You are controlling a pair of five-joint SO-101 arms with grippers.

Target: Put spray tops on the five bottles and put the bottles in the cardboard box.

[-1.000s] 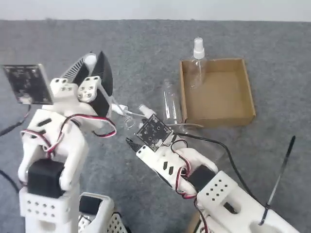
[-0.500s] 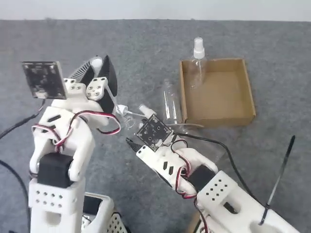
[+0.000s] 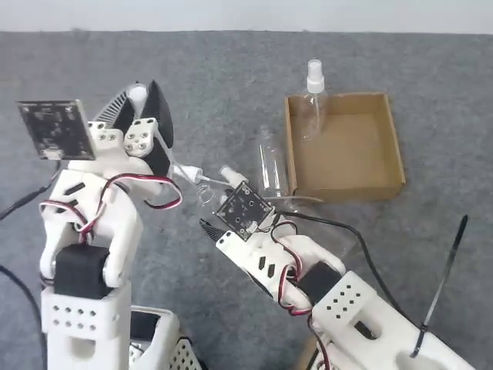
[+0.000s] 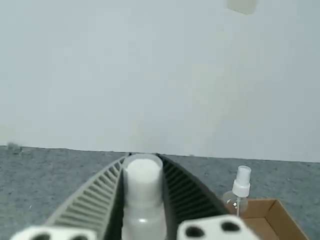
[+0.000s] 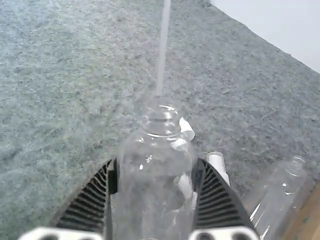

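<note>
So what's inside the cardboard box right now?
One clear bottle with a white spray top stands in a far corner of the cardboard box. Elsewhere its brown floor shows; the near wall hides a thin strip.

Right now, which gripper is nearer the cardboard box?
Right. Right gripper, holding a bottle, sits a short way from the cardboard box; left gripper, holding a spray top, is farther off.
</note>
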